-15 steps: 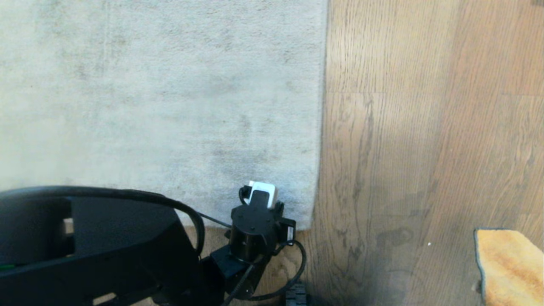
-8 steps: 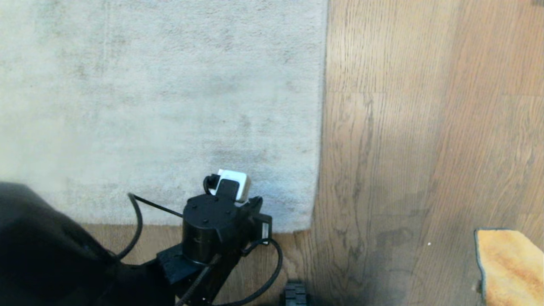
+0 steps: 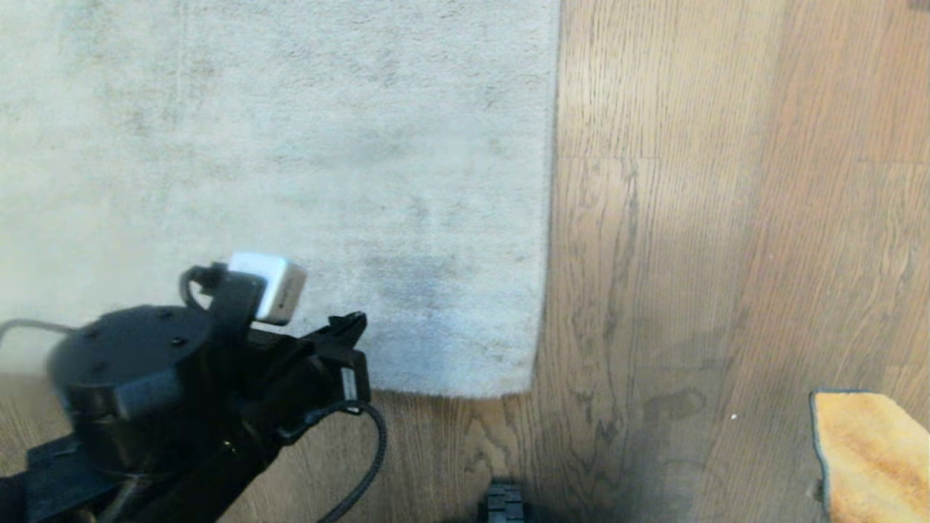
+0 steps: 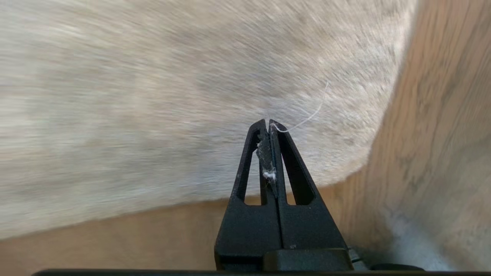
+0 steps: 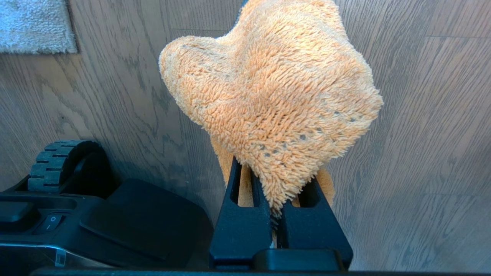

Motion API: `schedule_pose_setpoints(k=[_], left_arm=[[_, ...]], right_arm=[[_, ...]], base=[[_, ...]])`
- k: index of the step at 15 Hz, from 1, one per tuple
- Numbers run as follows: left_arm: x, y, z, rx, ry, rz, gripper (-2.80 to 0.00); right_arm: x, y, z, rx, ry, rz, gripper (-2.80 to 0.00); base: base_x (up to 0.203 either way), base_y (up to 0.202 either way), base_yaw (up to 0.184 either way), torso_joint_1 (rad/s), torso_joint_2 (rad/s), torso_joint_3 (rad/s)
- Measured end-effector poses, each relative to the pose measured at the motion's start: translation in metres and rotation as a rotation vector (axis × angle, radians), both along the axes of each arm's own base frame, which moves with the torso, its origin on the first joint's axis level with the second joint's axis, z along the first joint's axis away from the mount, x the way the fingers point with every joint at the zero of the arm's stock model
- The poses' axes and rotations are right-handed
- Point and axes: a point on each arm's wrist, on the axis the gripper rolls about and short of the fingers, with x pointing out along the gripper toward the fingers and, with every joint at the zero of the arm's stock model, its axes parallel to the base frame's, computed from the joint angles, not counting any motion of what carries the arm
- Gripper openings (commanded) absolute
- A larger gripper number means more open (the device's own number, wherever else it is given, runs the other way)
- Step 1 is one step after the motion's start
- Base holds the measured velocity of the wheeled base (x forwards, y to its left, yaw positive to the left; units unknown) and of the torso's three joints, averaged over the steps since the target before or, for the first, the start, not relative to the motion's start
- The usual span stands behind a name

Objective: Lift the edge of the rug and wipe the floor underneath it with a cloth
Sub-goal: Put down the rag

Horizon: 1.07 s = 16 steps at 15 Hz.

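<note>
**Rug corner flat on the floor; cloth gripped by the right tool**

Head view. The grey-beige rug fills the frame from nine to twelve o'clock and lies flat on the brown plank floor. The rug edge runs straight from twelve o'clock down to a corner near six o'clock. The left arm's black wrist, bearing a white camera block, sits at about eight o'clock, over the rug's near border. The left tool points toward the corner; its tips are hard to make out here. A corner of the orange cloth shows at four o'clock, well apart from the rug.

Left wrist view. The left tool is pressed fully together, holding nothing but wisps of lint and one pale thread. It hovers over the rug pile near the corner; the picture is smeared, so contact cannot be judged.

Right wrist view. The right tool is clamped on the cloth, which bunches beyond the fingers above the floor. The robot's black base lies at seven o'clock.
</note>
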Motion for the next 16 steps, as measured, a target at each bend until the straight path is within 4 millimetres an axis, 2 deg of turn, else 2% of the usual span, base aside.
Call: schedule_pose_setpoints(k=[8,11,16], left_arm=[[-0.041,0.098,0.018,0.013,-0.133,0.09,-2.8],[-0.064,0.117,0.022,0.019,-0.184,0.121,-2.8],[-0.1,0.134,0.011,0.019,-0.261,0.183,-2.8]], right_arm=[[0.0,0.0,0.0,0.0,0.0,0.0,-2.8],[0.0,0.0,0.0,0.0,0.0,0.0,-2.8],[0.0,0.0,0.0,0.0,0.0,0.0,-2.8]], base=[[0.0,0.0,0.0,0.0,0.0,0.0],[0.0,0.0,0.0,0.0,0.0,0.0],[0.0,0.0,0.0,0.0,0.0,0.0]])
